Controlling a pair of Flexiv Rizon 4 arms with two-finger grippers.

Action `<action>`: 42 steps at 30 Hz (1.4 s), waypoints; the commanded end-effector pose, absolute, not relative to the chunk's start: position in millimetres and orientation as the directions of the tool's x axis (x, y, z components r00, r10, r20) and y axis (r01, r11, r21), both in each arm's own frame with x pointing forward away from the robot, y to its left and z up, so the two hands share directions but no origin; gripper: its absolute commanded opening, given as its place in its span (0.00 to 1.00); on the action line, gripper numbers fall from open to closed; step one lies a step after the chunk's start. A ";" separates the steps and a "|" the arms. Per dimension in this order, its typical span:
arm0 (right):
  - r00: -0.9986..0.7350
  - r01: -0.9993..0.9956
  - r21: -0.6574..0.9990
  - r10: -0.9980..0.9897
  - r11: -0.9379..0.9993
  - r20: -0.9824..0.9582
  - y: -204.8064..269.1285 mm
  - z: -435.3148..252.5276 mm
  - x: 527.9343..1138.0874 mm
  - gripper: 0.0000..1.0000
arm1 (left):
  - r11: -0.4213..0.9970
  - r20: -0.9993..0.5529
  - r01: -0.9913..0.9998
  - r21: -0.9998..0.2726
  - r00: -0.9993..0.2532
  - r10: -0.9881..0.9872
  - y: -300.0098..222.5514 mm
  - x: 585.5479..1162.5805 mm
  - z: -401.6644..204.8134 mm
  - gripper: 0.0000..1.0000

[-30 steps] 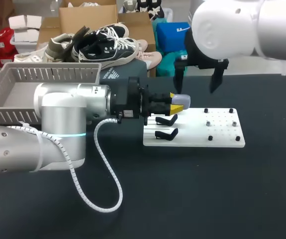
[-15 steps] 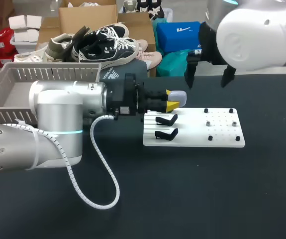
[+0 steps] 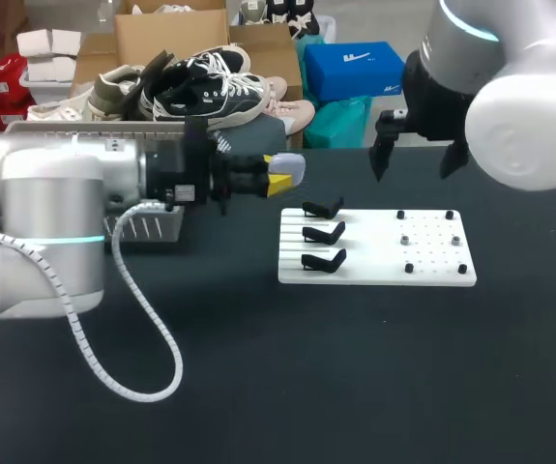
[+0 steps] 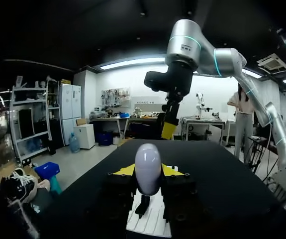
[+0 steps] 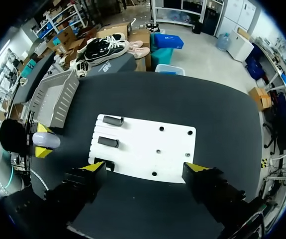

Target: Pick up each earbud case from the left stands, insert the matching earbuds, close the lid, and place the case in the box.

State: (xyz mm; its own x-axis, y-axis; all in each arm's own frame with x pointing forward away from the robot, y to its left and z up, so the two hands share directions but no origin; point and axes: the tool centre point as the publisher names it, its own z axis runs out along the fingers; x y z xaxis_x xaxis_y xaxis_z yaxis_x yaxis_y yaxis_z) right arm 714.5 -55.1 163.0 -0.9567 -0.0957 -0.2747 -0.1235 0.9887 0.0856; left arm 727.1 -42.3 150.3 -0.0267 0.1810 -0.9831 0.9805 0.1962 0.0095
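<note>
Left claw (image 3: 278, 180) pinches earbud case (image 3: 291, 167); right claw (image 3: 413, 164) gapes

We are noting a bench (image 3: 287, 387) with a dark matte top spanning the head view; even light is falling across it.

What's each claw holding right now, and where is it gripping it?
Left claw pinches the earbud case by its sides, rounded end sticking out ahead. Right claw is open, empty.

glossy earbud case (image 3: 290, 169), matt table (image 3: 403, 387).
</note>
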 end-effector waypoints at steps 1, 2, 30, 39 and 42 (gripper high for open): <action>-0.945 -0.119 0.083 -0.087 0.989 -0.315 -55.5 162.1 710.8 1.00 | 0.411 -0.971 0.909 0.073 -0.031 0.239 -0.3 714.1 167.8 0.00; -0.945 -0.119 0.083 -0.087 0.989 -0.315 -55.5 162.1 710.8 1.00 | 0.451 -0.965 0.888 0.087 -0.038 0.259 9.7 719.5 168.0 0.00; -0.945 -0.119 0.083 -0.087 0.989 -0.315 -55.5 162.1 710.8 1.00 | 0.796 -0.806 0.588 0.145 -0.396 0.439 145.0 868.6 104.2 0.00; -0.945 -0.119 0.083 -0.087 0.989 -0.315 -55.5 162.1 710.8 1.00 | 0.789 -0.781 0.596 0.147 -0.420 0.462 152.7 869.4 99.5 1.00; -0.945 -0.119 0.083 -0.087 0.989 -0.315 -55.5 162.1 710.8 1.00 | 0.784 -0.778 0.601 0.156 -0.415 0.472 154.7 862.3 103.7 1.00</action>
State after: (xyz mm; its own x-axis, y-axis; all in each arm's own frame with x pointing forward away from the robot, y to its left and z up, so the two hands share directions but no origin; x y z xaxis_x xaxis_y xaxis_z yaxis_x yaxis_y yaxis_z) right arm 713.9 -55.5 162.9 -0.9475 -0.0925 -0.3060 -0.1241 0.9886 0.0856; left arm 869.4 152.4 96.3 -0.3994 0.4601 -0.7930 0.5977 0.7865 0.1553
